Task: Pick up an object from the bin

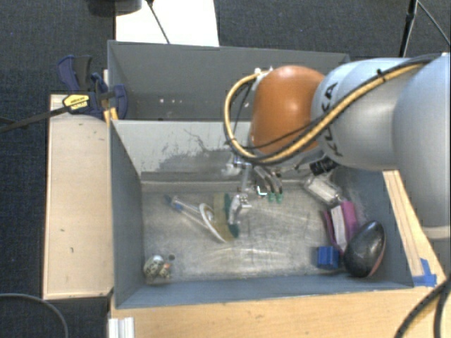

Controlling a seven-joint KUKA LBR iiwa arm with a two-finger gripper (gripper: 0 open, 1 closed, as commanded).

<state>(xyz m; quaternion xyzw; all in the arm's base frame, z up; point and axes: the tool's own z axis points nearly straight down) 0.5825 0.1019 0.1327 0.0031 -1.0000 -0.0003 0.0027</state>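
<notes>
Bin (128, 217): grey metal, open top, sloping walls, scuffed floor.
Arm (394, 111): grey, comes in over the bin's right rim and ends above the bin's middle.
Orange cover (282, 108): rounded, on the wrist, above the bin's back wall; a yellow and black cable (229, 115) loops round its left side.
Gripper (238, 215): hangs below the orange cover, tip low over the middle of the bin's floor; cannot tell whether it is open or closed.
Olive-green piece (225, 227): small and flat, on the middle of the bin's floor, right at the gripper's tip; this is the thing the gripper is over. Cannot tell whether it is gripped.
White loop (208, 220): thin bent cord, middle of the bin's floor, touching the left side of the olive-green piece.
Clear tube (182, 205): slim, lies slantwise left of the bin's middle, near the white loop.
Crumpled ball (158, 267): small and shiny, in the bin's front left corner, well apart from the rest.
Blue block (326, 257): small, at the bin's front right.
Black oval thing (364, 248): smooth and rounded, in the bin's front right corner, just beside the blue block.
Pink flat thing (340, 222): stands on edge by the bin's right wall, behind the blue block.
White packet (320, 189): small, in the bin's back right, under the arm.
</notes>
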